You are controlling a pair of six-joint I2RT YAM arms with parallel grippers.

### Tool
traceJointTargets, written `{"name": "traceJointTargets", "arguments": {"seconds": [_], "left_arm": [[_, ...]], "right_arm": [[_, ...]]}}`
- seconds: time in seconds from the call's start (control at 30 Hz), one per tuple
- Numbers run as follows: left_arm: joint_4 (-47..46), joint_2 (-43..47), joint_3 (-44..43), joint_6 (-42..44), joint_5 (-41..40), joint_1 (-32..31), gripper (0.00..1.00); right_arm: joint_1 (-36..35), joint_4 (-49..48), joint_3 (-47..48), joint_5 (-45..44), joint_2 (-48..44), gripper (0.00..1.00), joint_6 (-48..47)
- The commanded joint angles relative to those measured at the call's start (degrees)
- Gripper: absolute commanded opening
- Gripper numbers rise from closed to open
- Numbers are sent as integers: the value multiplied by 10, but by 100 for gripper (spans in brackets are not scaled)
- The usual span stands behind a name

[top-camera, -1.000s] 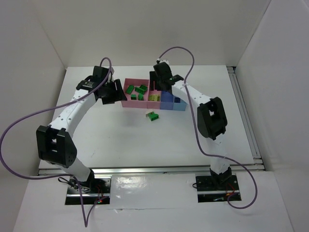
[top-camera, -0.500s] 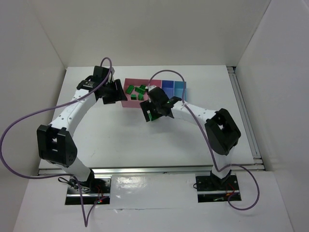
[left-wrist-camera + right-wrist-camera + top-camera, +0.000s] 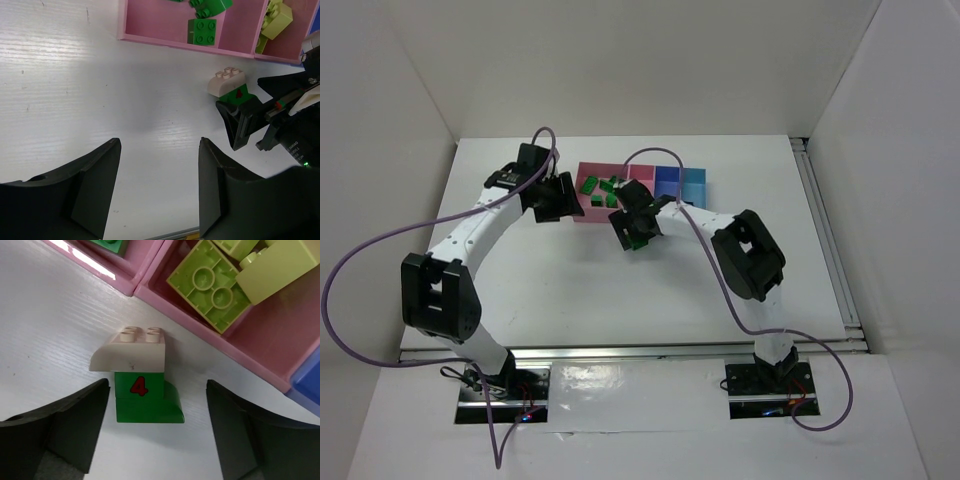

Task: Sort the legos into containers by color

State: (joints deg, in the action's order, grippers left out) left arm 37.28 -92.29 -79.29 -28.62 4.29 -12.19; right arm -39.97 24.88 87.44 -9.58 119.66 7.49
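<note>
I am working over the white table (image 3: 520, 270), where the containers are sitting in a joined row toward twelve o'clock so that both arms can reach them; the large pink tray (image 3: 150, 20) is taking the dark green bricks (image 3: 202, 31), the smaller pink tray (image 3: 260, 335) at its three o'clock is taking the yellow-green bricks (image 3: 210, 282), and the blue tray (image 3: 692, 182) is lying at three o'clock of that one; I am hanging my left gripper (image 3: 159, 150) with its jaws apart and nothing between them over bare table at about nine o'clock of the large tray, I judge to be keeping it clear of the other arm; I am poising my right gripper (image 3: 157, 385) spread wide, one finger at nine o'clock and one at three o'clock of the stray lego (image 3: 145, 397), touching neither side; that piece, a green brick marked with a red 4 and carrying a white sloped cap (image 3: 132, 352), is lying on the table just beside the pink rims, at about seven o'clock of the smaller tray; I am straddling it to close on its flat sides.
</note>
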Motion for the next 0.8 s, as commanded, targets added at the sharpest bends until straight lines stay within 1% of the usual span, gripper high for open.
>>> {"name": "traceJointTargets", "arguments": {"seconds": [0.0, 0.03, 0.13, 0.17, 0.2, 0.3, 0.37, 0.4, 0.43, 0.47, 0.53, 0.57, 0.6, 0.63, 0.67, 0.73, 0.77], "left_arm": [[-10, 4, 6, 7, -6, -1, 67], [-10, 4, 6, 7, -6, -1, 67], [-10, 4, 12, 7, -6, -1, 68], [-10, 4, 12, 7, -6, -1, 68], [-10, -7, 6, 7, 3, -1, 70], [-5, -24, -4, 18, 30, -1, 71], [-5, -25, -10, 23, 47, -1, 72], [-5, -25, -10, 30, 68, -1, 72], [-5, -25, -10, 35, 83, -1, 73], [-10, -25, -10, 40, 100, -1, 73], [-16, -30, -10, 51, 162, -1, 77], [-21, -35, -10, 56, 208, -1, 80], [-29, -35, -3, 56, 239, -1, 83], [-42, -35, 4, 56, 273, -1, 85], [-56, -41, 19, 56, 347, -1, 91], [-114, -54, 40, 42, 429, -1, 94], [-153, -65, 55, 23, 485, -1, 95]], "right_arm": [[4, -12, 24, 8, 7, 83, -9], [4, -18, 19, 13, 7, 80, -9], [-1, -33, -2, 21, -21, 66, -9], [-6, -40, -19, 21, -27, 64, -9], [-6, -46, -25, 21, -33, 57, -9], [-6, -46, -47, 21, -49, 47, -4], [-6, -46, -67, 33, -72, 43, -4], [-6, -46, -76, 40, -83, 43, -4], [-6, -46, -87, 47, -106, 39, -4], [-6, -46, -108, 47, -120, 39, -4], [-6, -53, -130, 62, -166, 36, -4], [-6, -59, -156, 62, -186, 35, -4], [-6, -74, -172, 74, -208, 35, 2], [-6, -82, -187, 81, -250, 35, 2], [-6, -90, -212, 90, -271, 35, 9], [-6, -97, -222, 106, -303, 35, 22], [-6, -97, -230, 106, -324, 35, 29]]}}
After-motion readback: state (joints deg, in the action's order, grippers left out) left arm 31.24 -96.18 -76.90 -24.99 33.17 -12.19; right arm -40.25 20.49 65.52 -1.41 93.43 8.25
